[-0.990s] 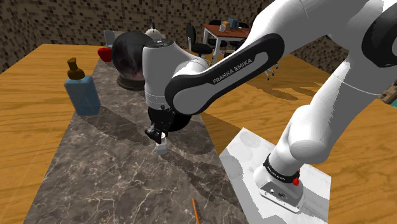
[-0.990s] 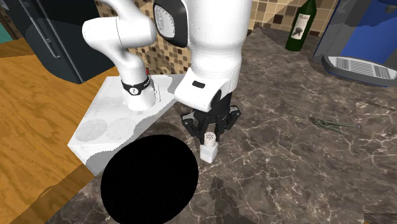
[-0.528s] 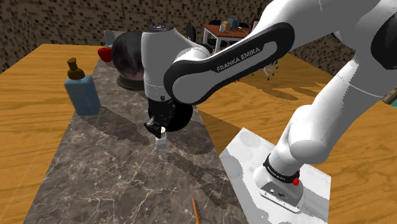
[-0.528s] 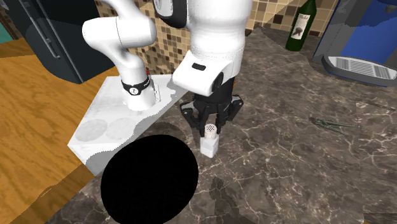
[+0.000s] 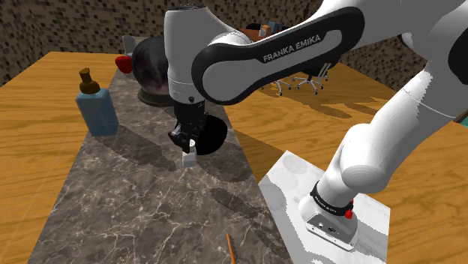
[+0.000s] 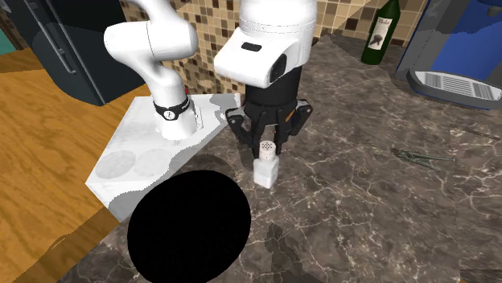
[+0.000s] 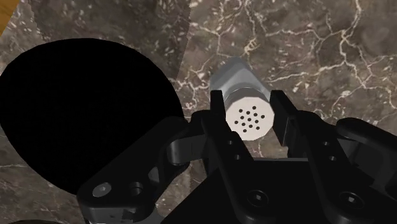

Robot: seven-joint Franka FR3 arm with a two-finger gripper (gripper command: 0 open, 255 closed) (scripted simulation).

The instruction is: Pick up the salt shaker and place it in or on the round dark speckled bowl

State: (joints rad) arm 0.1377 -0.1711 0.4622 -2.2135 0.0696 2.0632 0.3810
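On the marble surface [image 6: 362,201], the round black bowl [image 6: 189,227] lies just beside the pincer [image 6: 267,149], which pinches the white salt shaker [image 6: 265,167] by its holed cap. Lift clear of the bowl's rim first, then carry it across upright.

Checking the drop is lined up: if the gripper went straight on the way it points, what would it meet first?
Likely the marble counter: the gripper, jaws shut on the salt shaker, points down beside the black bowl, not into it.
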